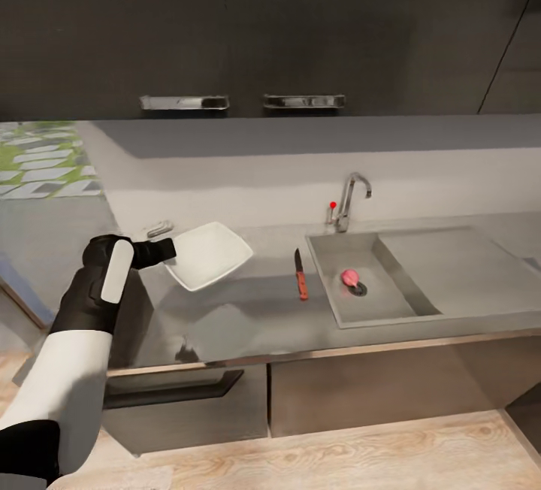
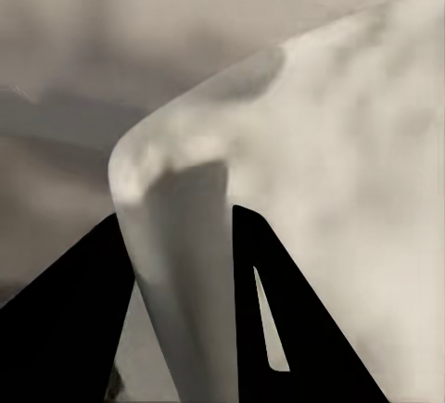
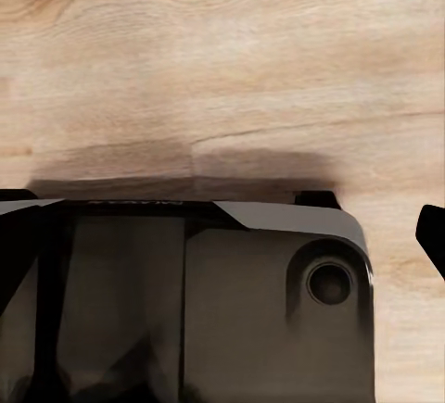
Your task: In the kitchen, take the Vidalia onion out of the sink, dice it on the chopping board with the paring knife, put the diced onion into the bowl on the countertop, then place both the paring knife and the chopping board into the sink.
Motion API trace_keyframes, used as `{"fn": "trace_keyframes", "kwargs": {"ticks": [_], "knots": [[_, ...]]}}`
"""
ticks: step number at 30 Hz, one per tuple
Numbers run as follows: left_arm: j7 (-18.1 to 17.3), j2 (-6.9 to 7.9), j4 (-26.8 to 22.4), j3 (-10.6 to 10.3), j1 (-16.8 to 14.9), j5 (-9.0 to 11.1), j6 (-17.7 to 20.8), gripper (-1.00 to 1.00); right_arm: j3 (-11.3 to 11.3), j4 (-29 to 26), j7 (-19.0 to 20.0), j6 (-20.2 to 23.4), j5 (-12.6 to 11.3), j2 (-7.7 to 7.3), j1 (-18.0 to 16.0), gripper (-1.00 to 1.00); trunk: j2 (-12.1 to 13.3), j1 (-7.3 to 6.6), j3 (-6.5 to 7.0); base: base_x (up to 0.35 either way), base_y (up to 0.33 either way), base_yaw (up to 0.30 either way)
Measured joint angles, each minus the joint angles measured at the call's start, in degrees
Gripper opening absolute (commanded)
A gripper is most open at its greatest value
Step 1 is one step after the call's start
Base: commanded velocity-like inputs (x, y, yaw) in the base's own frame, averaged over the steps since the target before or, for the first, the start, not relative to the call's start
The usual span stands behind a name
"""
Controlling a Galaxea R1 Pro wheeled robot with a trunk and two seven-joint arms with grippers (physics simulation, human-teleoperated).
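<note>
My left gripper (image 2: 181, 264) pinches the bowl's (image 1: 207, 253) rim. The onion (image 1: 350, 277) sits uncut in the sink (image 1: 391, 310), the knife (image 1: 300, 276) untouched alongside. Right gripper's state: open and empty.

My countertop (image 1: 225, 325) runs long and grey with a thin light-wood front edge. The paring knife (image 1: 300, 276) lies flat on it, just beside the sink (image 1: 391, 310) set into the slab, where the Vidalia onion (image 1: 349, 277) rests by the drain.
</note>
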Motion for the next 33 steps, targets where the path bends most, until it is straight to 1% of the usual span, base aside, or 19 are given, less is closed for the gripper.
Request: {"fn": "trace_keyframes", "kwargs": {"ticks": [4, 23, 27, 28, 31, 33], "knots": [[0.0, 0.0, 1.05, 0.0, 0.0, 0.07, -0.01, -1.0, -0.01, 0.0, 0.0, 0.0, 0.0, -0.01, 0.01, 1.0, 0.0, 0.0, 0.0, 0.0, 0.306, 0.009], [0.0, 0.09, 1.31, 0.0, 0.0, 0.06, -0.01, -1.0, 0.05, 0.0, 0.02, 0.0, 0.0, -0.01, 0.01, 1.0, 0.0, 0.0, 0.0, 0.0, 0.306, 0.0], [0.0, 0.12, 1.37, 0.08, 0.0, 0.05, -0.01, -1.0, 0.06, 0.0, 0.0, 0.0, 0.0, -0.25, 0.02, 1.0, 0.0, 0.0, 0.0, 0.0, 0.306, 0.0], [0.01, 0.12, 1.43, 0.61, -0.01, -0.04, 0.0, -1.0, 0.07, 0.0, 0.0, 0.0, 0.0, -0.35, 0.02, 1.0, 0.0, 0.0, 0.0, 0.0, 0.306, 0.0], [-0.05, 0.07, 1.66, 3.22, 0.0, -0.11, 0.01, -1.0, 0.07, 0.0, 0.0, 0.0, 0.0, -0.54, 0.04, 1.0, 0.0, 0.0, 0.0, -0.025, 0.306, 0.0], [-0.07, 0.05, 1.75, 4.21, 0.0, 0.02, 0.0, -1.0, 0.07, 0.0, 0.0, 0.0, 0.0, -0.56, 0.02, 1.0, 0.0, 0.0, 0.0, -0.048, 0.306, 0.0]]}}
